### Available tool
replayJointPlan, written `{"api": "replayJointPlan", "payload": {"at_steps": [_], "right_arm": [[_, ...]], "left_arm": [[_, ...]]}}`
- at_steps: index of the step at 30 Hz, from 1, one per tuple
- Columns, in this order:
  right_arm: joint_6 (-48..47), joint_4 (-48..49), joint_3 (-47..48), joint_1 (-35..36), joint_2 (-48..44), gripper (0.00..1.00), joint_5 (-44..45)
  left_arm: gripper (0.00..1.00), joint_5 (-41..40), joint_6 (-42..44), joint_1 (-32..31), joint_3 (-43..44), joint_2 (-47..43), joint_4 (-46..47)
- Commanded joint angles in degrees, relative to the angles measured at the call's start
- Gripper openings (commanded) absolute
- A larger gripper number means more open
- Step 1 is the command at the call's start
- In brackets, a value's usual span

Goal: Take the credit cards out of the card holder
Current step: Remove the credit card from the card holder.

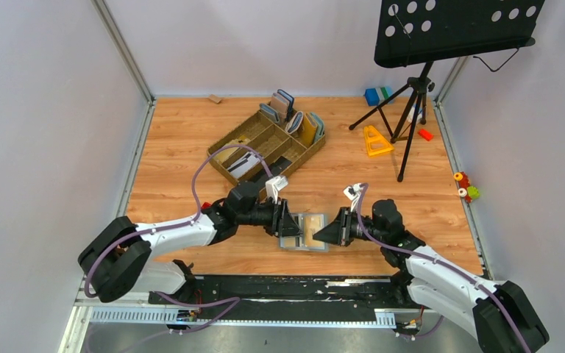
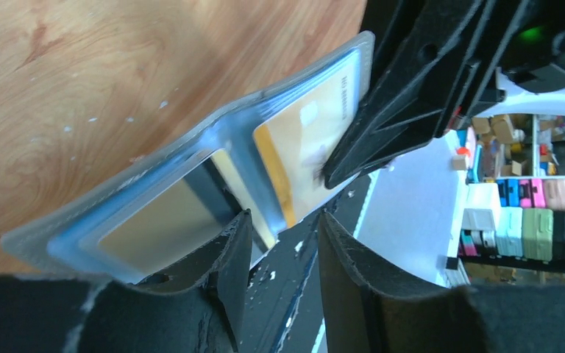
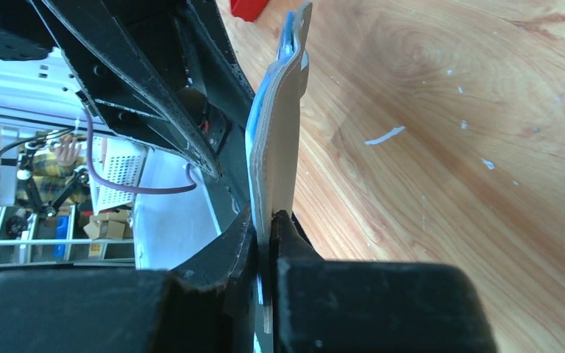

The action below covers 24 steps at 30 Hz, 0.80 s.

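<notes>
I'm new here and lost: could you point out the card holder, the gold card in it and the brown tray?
card holder (image 1: 301, 241), top view, its open inside face.
gold card (image 2: 305, 147), left wrist view, its face.
brown tray (image 1: 305, 153), top view, its near side wall.

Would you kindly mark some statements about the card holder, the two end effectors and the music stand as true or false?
1. The card holder is spread open, with a gold card showing in a slot. True.
2. The card holder lies inside the brown tray. False: it is nearer the arms, between the two end effectors.
3. The right end effector is pinched shut on an edge of the card holder. True.
4. The left end effector is clamped fully shut. False: its jaws stand apart with a clear gap.
5. The music stand is at the table's far left. False: it is at the far right.
</notes>
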Motion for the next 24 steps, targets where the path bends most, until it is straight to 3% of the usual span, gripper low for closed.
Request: {"api": "replayJointPlan", "payload": {"at_steps": [1,5,9,14,19,21,24], "right_arm": [[4.03,11.12,1.04,-0.05,1.25,0.00,-6.46],[7.62,18.98,-0.29,0.04,3.49,0.00,-9.63],[8.70,20.70,-0.36,-0.04,3.23,0.00,-10.69],[8.69,20.09,-0.71,-0.02,2.40,0.00,-10.05],[10.43,22.82,-1.70,0.00,3.06,0.00,-9.69],[10.95,24.27,-1.83,0.04,3.31,0.04,-10.02],[11.26,25.00,-1.65,-0.02,3.22,0.14,-10.34]], "left_arm": [[0.45,3.14,-3.29,-0.03,-1.33,0.93,10.42],[0.40,4.52,-5.22,-0.02,-2.05,2.52,14.44],[0.33,5.87,-7.74,0.06,-2.99,3.78,19.81],[0.13,7.46,-10.30,0.86,-4.66,3.87,24.84],[0.13,9.24,-14.55,2.67,-8.32,3.32,33.08],[0.12,9.89,-15.20,2.70,-8.54,3.47,34.13],[0.01,10.84,-16.05,2.70,-8.64,3.99,35.80]]}}
